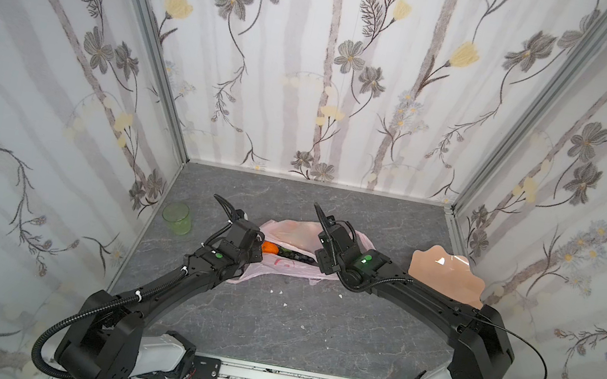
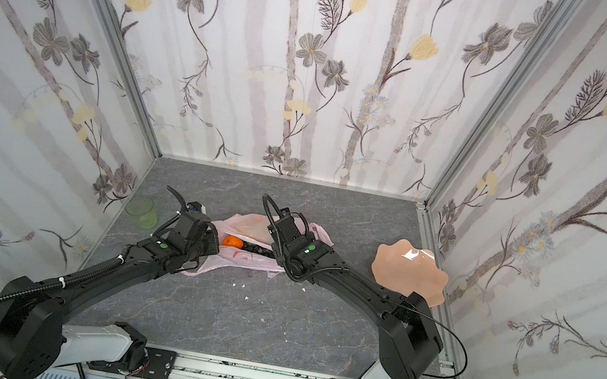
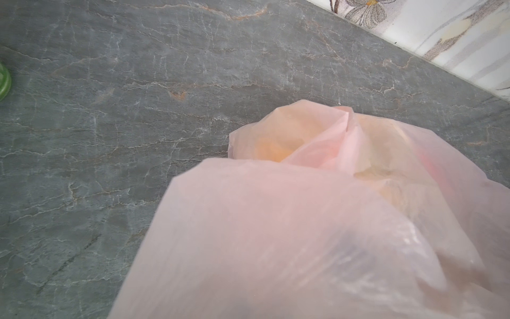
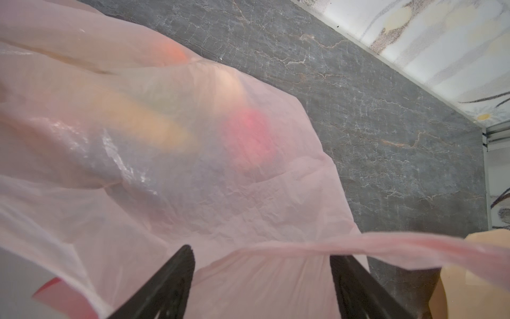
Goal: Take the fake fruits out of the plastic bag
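plastic bag [image 1: 288, 230] lies mid worktop [image 1: 311, 327], fake fruits [image 1: 270, 249] inside. left gripper [image 1: 254, 249] shut, likely pinching its left edge to hold mouth open; right gripper [image 4: 259, 256] gapes wide over film, clamping nothing.

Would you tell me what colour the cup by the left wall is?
The cup is translucent green, best seen in a top view.

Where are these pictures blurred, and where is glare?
Left wrist view: the plastic bag near the lens is unfocused. Right wrist view: the fake fruits are soft colour patches behind film. Both top views: white glare on the plate.
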Controlling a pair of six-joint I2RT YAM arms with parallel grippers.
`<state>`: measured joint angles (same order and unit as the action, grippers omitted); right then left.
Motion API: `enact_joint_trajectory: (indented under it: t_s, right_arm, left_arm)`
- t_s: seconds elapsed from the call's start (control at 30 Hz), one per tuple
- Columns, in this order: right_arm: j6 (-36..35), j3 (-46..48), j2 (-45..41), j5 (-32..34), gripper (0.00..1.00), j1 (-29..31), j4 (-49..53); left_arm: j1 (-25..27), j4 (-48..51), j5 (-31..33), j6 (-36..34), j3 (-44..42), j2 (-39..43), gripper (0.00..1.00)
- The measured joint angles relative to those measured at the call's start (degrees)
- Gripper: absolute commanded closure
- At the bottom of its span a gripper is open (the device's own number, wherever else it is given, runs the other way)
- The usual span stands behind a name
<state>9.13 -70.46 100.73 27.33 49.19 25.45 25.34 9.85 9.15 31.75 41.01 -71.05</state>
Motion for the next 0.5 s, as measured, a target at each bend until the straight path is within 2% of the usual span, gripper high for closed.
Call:
enact_joint_trajectory:
  t_s: [0.3,0.5]
  right_arm:
    - [-7.52,4.48,-5.86,-1.01,0.08,1.90,1.18]
    - [-9.97,5.33,-6.16,2.51,0.06,2.38,3.43]
  left_arm:
    - [-0.11,-0.22,-0.13,-0.02,-0.37,-0.04,0.95]
    - [-0.17,-0.22,-0.17,-0.02,-0.37,-0.07,0.95]
